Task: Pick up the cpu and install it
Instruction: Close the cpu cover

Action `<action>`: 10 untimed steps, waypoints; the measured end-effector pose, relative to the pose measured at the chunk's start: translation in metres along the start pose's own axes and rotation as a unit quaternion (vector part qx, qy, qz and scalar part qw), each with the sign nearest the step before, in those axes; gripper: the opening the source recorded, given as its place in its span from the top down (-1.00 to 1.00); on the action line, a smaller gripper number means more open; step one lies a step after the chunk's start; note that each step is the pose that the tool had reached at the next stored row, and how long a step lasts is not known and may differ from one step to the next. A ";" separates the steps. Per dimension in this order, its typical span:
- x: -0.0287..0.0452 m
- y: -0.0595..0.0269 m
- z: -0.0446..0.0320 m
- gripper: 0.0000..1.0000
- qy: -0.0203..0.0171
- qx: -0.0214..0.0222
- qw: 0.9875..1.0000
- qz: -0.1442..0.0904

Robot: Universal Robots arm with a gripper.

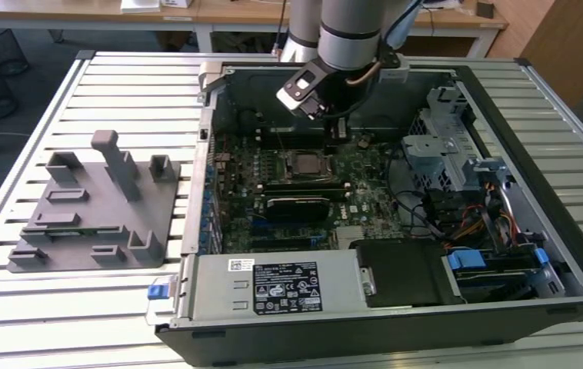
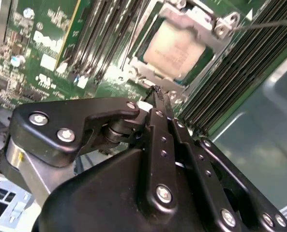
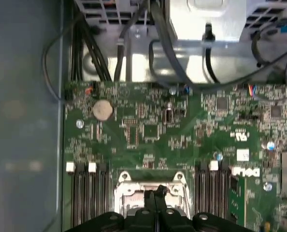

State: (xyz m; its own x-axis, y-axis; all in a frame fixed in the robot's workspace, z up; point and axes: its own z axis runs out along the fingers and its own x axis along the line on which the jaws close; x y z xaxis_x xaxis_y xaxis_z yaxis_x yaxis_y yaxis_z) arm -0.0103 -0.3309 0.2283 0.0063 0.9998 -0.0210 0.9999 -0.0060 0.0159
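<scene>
The gripper [image 2: 157,93] hangs just above the motherboard [image 3: 148,130] with its fingers pressed together on nothing, apparently because the cpu [image 2: 174,47] already lies flat in its metal-framed socket [image 2: 150,72], leaving nothing to carry.

Slatted table [image 1: 117,84] carries computer case [image 1: 374,338] and grey fixture [image 1: 86,223].
</scene>
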 end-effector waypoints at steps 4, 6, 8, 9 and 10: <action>0.0000 -0.0135 0.0047 0.79 0.000 0.000 1.000 0.000; 0.0001 -0.0219 0.0074 0.79 0.000 0.000 1.000 0.000; -0.0001 -0.0310 0.0086 0.79 0.000 0.000 1.000 0.000; -0.0001 -0.0350 0.0088 0.79 0.000 0.000 1.000 0.000; 0.0000 -0.0385 0.0091 0.79 0.000 0.000 1.000 0.000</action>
State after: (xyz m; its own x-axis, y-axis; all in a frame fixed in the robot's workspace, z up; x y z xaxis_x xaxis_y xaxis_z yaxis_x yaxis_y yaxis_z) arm -0.0487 -0.3308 0.2186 0.0064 0.9998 -0.0210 0.9999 -0.0061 0.0159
